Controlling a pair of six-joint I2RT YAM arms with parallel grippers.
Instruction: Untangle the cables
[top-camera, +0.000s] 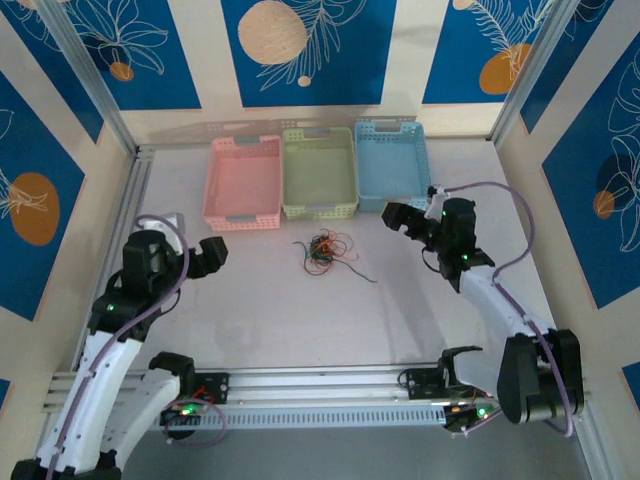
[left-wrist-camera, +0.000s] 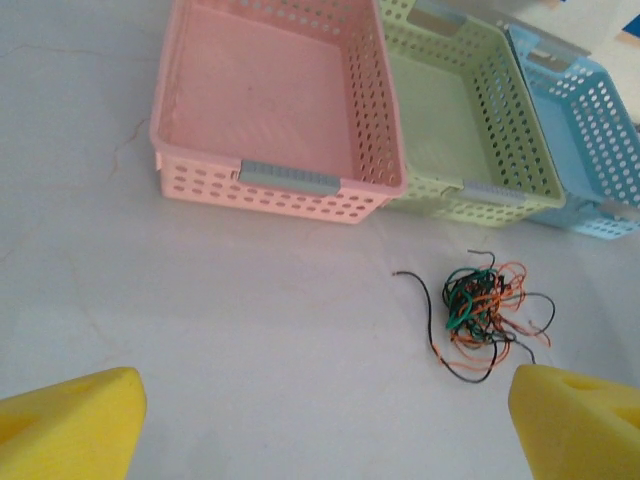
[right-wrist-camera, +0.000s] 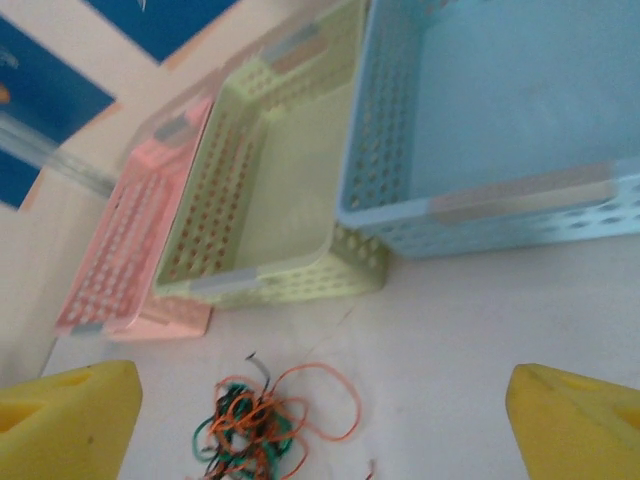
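Note:
The cables (top-camera: 325, 251) lie in one tangled clump of orange, green and black wires on the white table, just in front of the green basket. In the left wrist view the cables (left-wrist-camera: 482, 308) sit to the right of centre, between and beyond the yellow fingertips (left-wrist-camera: 72, 425). The right wrist view has the cables (right-wrist-camera: 255, 425) low and left of centre. My left gripper (top-camera: 212, 255) hangs left of the clump, open and empty. On the other side, well apart from the clump, my right gripper (top-camera: 405, 218) is open and empty too.
Three perforated baskets stand side by side behind the clump: pink (top-camera: 243, 182), green (top-camera: 319, 173) and blue (top-camera: 392, 165). All three look empty. A metal rail (top-camera: 330, 385) runs along the near edge. Patterned walls close in both sides.

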